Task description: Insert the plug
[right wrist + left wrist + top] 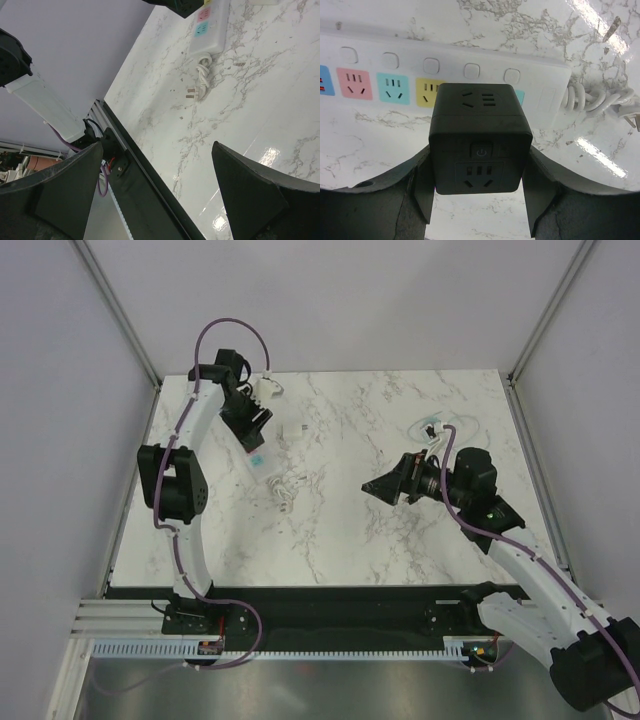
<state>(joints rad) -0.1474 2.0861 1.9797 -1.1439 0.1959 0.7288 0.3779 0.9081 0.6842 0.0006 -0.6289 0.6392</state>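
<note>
Left gripper (pixel 480 192) pinches the black cube (pixel 479 125) by its sides, leaving its underside free to press into the strip (pixel 540 80); right gripper (pixel 157 187) hangs spread, idle.

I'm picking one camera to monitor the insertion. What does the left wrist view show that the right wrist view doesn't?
Only the left wrist: a close look at the black cube plug clamped in the left gripper, covering part of a yellow socket. Only the right wrist: the open, empty right gripper and the dark rail along the table. Both: the white power strip, its pink socket and teal socket, the coiled cord and the marble table.
</note>
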